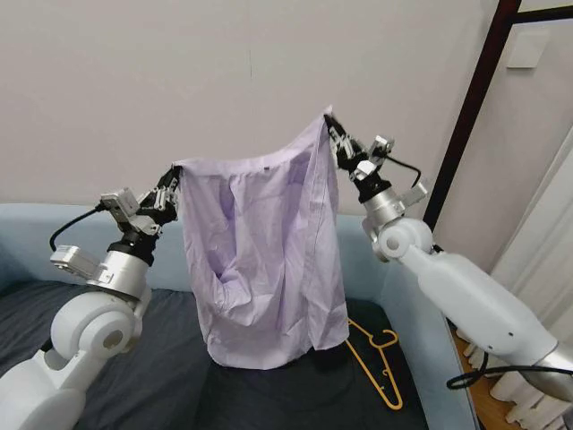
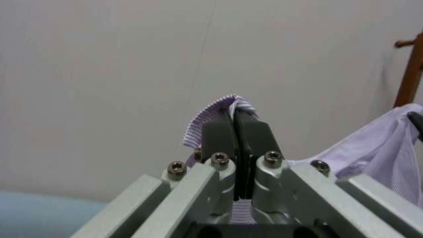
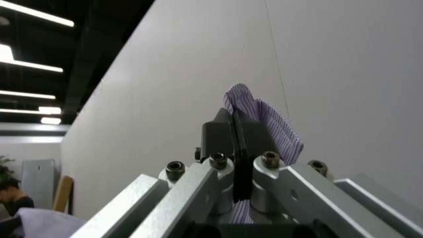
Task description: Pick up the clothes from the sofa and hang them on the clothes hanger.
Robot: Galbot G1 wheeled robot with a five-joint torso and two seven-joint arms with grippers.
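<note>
Left pincer (image 1: 173, 190) and right pincer (image 1: 333, 133) each clamped on a top corner of your lilac shirt (image 1: 260, 269): light, limp, likely slippery, so hems grip best.

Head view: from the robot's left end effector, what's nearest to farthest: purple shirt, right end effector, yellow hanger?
1. Purple shirt: pinched in the left end effector itself.
2. Right end effector: across the shirt's top edge, higher up.
3. Yellow hanger: down on the sofa, right side.
</note>
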